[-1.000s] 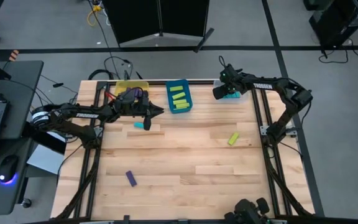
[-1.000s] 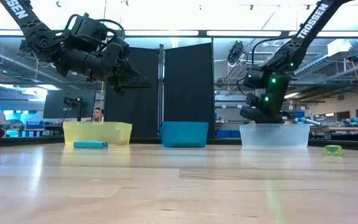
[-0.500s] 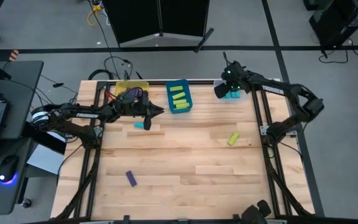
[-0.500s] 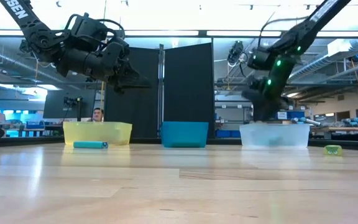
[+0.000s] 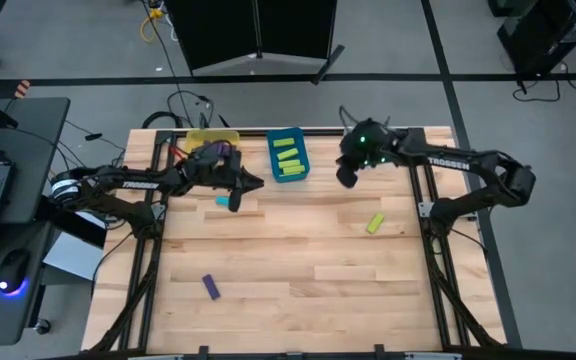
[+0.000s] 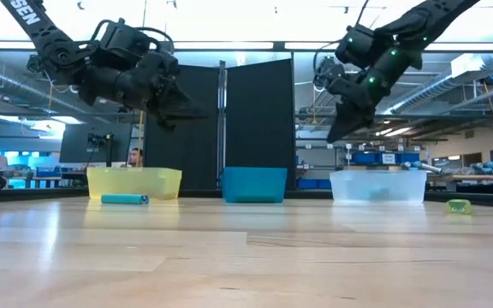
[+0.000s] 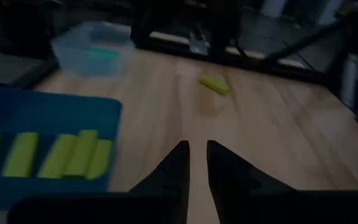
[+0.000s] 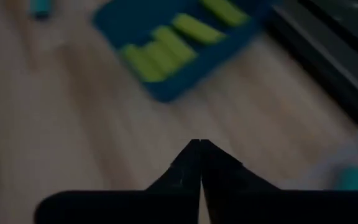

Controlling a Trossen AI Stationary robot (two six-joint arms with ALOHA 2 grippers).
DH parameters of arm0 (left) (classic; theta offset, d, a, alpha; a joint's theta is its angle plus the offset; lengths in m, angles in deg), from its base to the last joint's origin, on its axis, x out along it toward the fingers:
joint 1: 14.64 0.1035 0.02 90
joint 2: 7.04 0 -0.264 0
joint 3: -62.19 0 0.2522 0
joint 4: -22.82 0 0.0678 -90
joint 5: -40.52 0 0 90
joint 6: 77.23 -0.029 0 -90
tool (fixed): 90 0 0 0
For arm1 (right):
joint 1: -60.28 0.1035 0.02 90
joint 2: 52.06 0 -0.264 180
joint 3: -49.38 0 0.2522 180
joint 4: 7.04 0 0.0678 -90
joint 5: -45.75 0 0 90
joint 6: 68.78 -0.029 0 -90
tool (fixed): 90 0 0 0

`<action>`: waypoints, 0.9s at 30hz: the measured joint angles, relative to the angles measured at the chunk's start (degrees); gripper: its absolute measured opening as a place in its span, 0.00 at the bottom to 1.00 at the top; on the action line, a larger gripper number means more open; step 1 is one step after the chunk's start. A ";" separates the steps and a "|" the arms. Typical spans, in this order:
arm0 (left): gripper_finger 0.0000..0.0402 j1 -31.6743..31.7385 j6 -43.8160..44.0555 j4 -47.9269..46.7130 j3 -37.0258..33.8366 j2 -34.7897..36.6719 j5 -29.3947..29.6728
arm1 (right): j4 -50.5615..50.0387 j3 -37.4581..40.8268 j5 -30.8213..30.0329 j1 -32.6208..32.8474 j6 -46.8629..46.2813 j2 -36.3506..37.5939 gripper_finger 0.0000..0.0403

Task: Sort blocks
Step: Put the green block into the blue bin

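— Where the left arm reaches over the back of the pale wooden plank table (image 5: pixel 298 250), what stays hidden?

— Most of the translucent yellow plastic bin (image 5: pixel 208 137), and part of the small cyan bar (image 5: pixel 224 201) lying on the boards just in front of it. The left gripper (image 7: pixel 194 155) hangs above that bar, its dark tapered fingers (image 7: pixel 174 163) a narrow slit apart with nothing between them.

— And the right gripper (image 8: pixel 196 149)?

— Its two fingers meet in a point, closed on nothing, above bare planks beside the rectangular blue plastic bin (image 5: pixel 288 157), which holds lime yellow-green bars (image 5: pixel 287 155) side by side.

— The clear bin (image 6: pixel 378 185)?

— From above the right arm covers it; the left wrist view shows a blurred cyan shape inside (image 7: pixel 103 52).

— Anything loose?

— One lime bar (image 5: pixel 375 223) on the right, one purple bar (image 5: pixel 211 287) front left, well apart.
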 joint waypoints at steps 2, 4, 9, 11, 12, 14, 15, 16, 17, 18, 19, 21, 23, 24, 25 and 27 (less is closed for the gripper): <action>0.14 0.00 -1.01 -3.04 0.92 0.00 -1.86 | 2.99 1.43 0.78 2.36 -0.04 0.00 0.02; 0.12 0.00 -2.36 -6.90 2.43 0.00 -2.86 | 4.77 2.22 0.80 4.42 -0.07 0.00 0.03; 0.04 0.00 -7.56 -24.17 8.83 0.00 -3.58 | 5.42 2.57 0.76 8.49 -0.49 0.00 0.08; 0.02 -0.01 -10.44 -30.96 11.53 0.00 -3.02 | 5.45 2.57 0.45 9.72 -0.48 0.00 0.08; 0.01 -0.11 -11.59 -34.06 12.71 0.00 -2.41 | 5.43 2.57 0.07 10.26 -0.48 0.00 0.07; 0.01 -0.17 -13.52 -39.29 14.76 0.00 -1.65 | 5.43 2.57 -0.72 11.24 -0.48 0.00 0.05; 0.02 -0.17 -14.32 -41.94 15.81 0.00 -1.55 | 5.43 2.57 -0.98 11.67 -0.49 0.00 0.05; 0.02 -0.17 -15.19 -44.38 16.71 0.00 -1.49 | 5.41 2.57 -1.01 12.08 -0.50 0.00 0.04; 0.02 -0.17 -15.73 -46.73 17.41 0.00 -1.45 | 5.41 2.57 -1.03 12.52 -0.50 0.00 0.04; 0.02 -0.17 -16.43 -49.26 18.09 0.00 -1.41 | 5.41 2.57 -1.04 13.02 -0.50 0.00 0.03; 0.02 -0.17 -16.82 -51.36 18.65 0.00 -1.39 | 5.33 2.57 -1.04 13.57 -0.50 0.00 0.04; 0.02 -0.22 -17.00 -54.46 19.36 0.00 -1.38 | 4.64 2.57 -1.07 14.81 -0.81 0.00 0.04; 0.02 -0.53 -17.09 -57.16 19.46 0.00 -1.33 | 3.48 2.57 -1.09 16.21 -1.30 0.00 0.06; 0.02 -0.92 -18.07 -59.03 19.46 0.00 -1.31 | 2.73 2.57 -1.10 16.89 -1.42 0.00 0.06; 0.02 -1.54 -19.83 -61.01 19.46 0.00 -1.21 | 2.13 2.57 -1.09 17.54 -1.56 0.00 0.07; 0.02 -3.29 -22.91 -64.52 19.46 0.00 -0.63 | 1.31 2.57 -1.10 18.66 -2.01 0.00 0.08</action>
